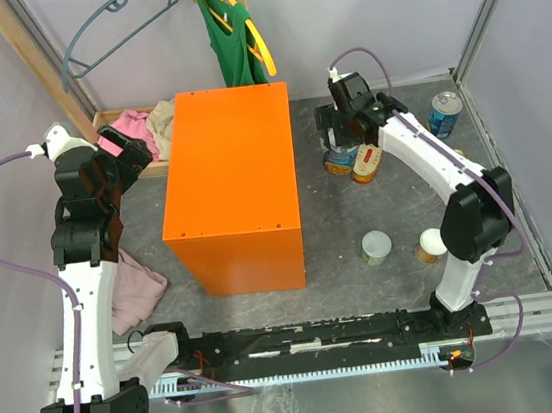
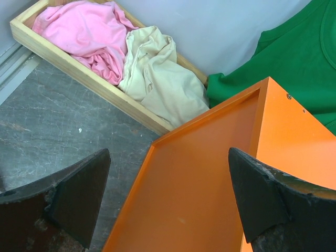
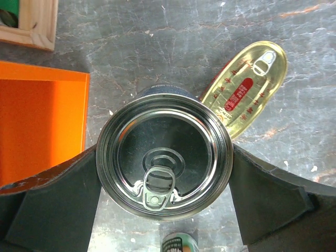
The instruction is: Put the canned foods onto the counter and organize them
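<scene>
Tall can (image 3: 173,131) stands upright, centred between the wide-spread fingers of my right gripper (image 3: 165,155); my left gripper (image 2: 168,157) gapes empty beside the counter (image 2: 199,205).

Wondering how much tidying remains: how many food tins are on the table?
5: a tall silver-topped can inside the right gripper, a yellow oval tin beside it, a blue can far right, two white-lidded cans nearer. Another may hide beneath the arm.

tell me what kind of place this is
Probably a robot lab test cell, not a kitchen: two arms bolted to a grey table, plain walls around it, an orange box serving as counter.
</scene>
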You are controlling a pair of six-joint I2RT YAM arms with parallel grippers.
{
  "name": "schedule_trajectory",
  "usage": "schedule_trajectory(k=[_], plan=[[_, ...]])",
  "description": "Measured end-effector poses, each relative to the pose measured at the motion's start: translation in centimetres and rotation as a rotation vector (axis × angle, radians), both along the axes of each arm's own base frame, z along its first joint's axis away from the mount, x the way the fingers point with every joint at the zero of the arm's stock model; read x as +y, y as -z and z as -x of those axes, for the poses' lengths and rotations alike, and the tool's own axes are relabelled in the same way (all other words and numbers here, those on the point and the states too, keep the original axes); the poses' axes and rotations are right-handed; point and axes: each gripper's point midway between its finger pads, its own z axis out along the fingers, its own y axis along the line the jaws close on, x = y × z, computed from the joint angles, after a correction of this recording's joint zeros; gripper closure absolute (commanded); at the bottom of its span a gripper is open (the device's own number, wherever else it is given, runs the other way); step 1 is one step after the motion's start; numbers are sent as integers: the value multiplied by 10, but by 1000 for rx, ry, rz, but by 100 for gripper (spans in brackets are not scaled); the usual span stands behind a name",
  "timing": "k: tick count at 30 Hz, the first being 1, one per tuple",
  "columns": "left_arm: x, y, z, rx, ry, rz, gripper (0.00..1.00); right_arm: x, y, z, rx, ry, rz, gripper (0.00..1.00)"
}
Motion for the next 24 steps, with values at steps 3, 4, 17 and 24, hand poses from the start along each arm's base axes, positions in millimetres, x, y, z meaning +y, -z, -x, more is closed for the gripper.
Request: schedule_trajectory(k=[3,4,17,24], plan=[[0,0,0,-1,0,1,1,-3,-24,7,-33,0,-14,99],[0,0,0,-2,-1,2,1,-4,-33,9,-47,0,-20,99],[-1,-1,-1,-8,-9,34,1,-7,-168,30,-264,-35,-120,99],[-2,-1,-1,-11,-12,46,2,-5,-234,47,-371,-73,-185,99]])
